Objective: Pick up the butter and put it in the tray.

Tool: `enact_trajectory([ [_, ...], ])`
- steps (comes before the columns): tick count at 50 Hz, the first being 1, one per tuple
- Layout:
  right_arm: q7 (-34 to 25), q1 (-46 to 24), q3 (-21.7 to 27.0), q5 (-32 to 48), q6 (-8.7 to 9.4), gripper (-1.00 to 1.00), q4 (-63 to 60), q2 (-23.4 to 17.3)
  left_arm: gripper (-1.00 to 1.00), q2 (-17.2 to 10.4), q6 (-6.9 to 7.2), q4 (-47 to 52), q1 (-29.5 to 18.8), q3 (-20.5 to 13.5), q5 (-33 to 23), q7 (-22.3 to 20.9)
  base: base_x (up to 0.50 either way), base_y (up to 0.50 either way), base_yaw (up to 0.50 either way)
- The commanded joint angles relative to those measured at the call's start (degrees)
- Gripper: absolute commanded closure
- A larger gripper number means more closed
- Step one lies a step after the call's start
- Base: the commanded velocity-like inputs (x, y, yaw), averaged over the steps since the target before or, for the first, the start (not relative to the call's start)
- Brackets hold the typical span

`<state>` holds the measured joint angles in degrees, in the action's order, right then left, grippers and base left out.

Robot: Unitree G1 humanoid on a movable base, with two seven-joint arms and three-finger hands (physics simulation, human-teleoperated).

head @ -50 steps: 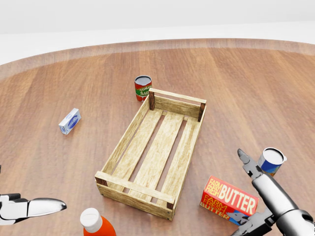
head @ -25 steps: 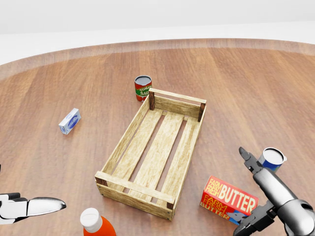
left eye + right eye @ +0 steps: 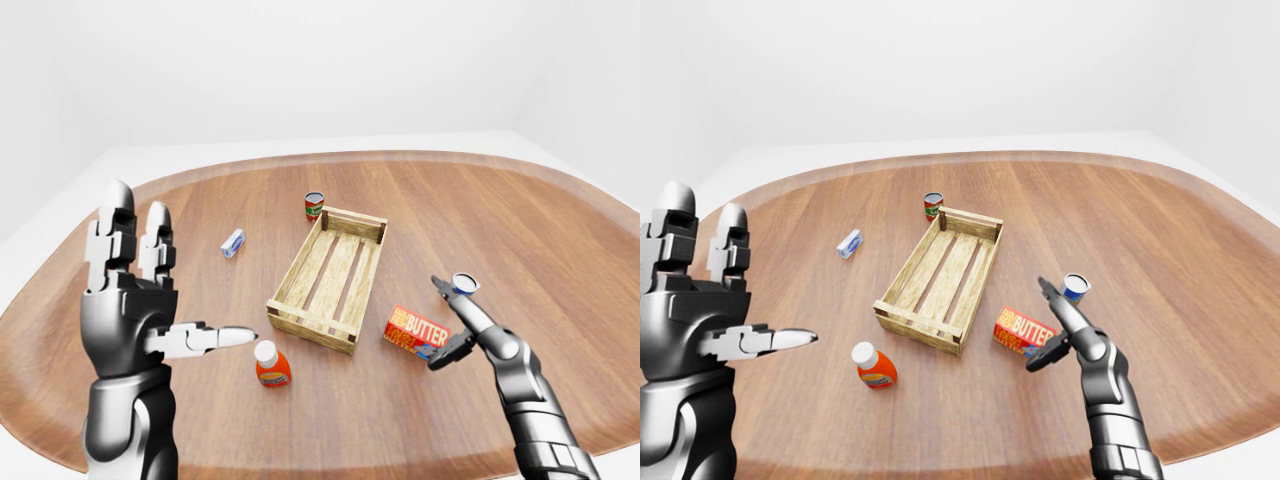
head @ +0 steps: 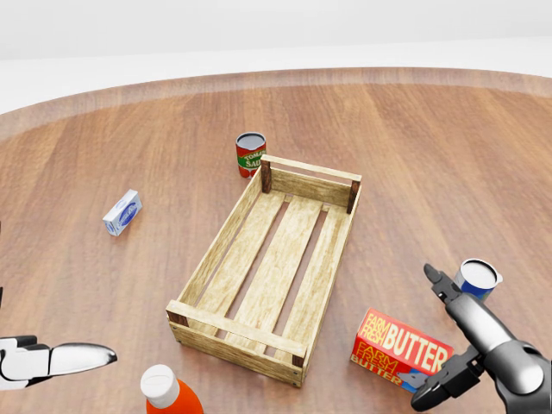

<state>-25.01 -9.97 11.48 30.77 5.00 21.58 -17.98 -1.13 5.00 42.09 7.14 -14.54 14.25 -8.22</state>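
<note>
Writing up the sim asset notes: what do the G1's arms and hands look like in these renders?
Both arms are glossy silver-grey metal with smooth rounded segments and dark joints. The left hand is chunky, with blocky segmented white-and-silver fingers and a tapered, pointed thumb. The right hand is slimmer, with dark grey to black fingers on a polished cylindrical forearm. No cables, sleeves or markings visible.

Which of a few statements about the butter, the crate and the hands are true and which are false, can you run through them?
1. The butter lies on the table, outside the tray. True.
2. The tray already holds the red can. False: the tray holds nothing, and the red can stands just beyond its far end.
3. The right hand has its fingers spread beside the butter, not closed round it. True.
4. The left hand grips the orange bottle. False: it is raised and open, and the orange bottle stands free.
</note>
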Motion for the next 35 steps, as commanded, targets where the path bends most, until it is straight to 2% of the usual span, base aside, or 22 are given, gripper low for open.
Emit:
enact_trajectory([
  [1,1.3,-3.0,-0.9,-1.4,0.00,-1.00,6.7,-1.5,-1.00,-0.2,0.00,-0.1,-0.3,-0.2,0.2,0.2,0.00,0.00,0.00],
  [19,5.3,-10.5,-3.4,-3.7,0.00,-1.00,25.2,-3.2,-1.00,-0.2,0.00,-0.5,-0.5,-0.1,0.0,0.3,0.00,0.00,0.00],
  [35,7.3,-16.2,-5.5,-4.6,0.00,-1.00,36.4,-3.9,-1.00,-0.3,0.00,-0.3,-0.6,-0.4,0.3,0.4,0.00,0.00,0.00],
])
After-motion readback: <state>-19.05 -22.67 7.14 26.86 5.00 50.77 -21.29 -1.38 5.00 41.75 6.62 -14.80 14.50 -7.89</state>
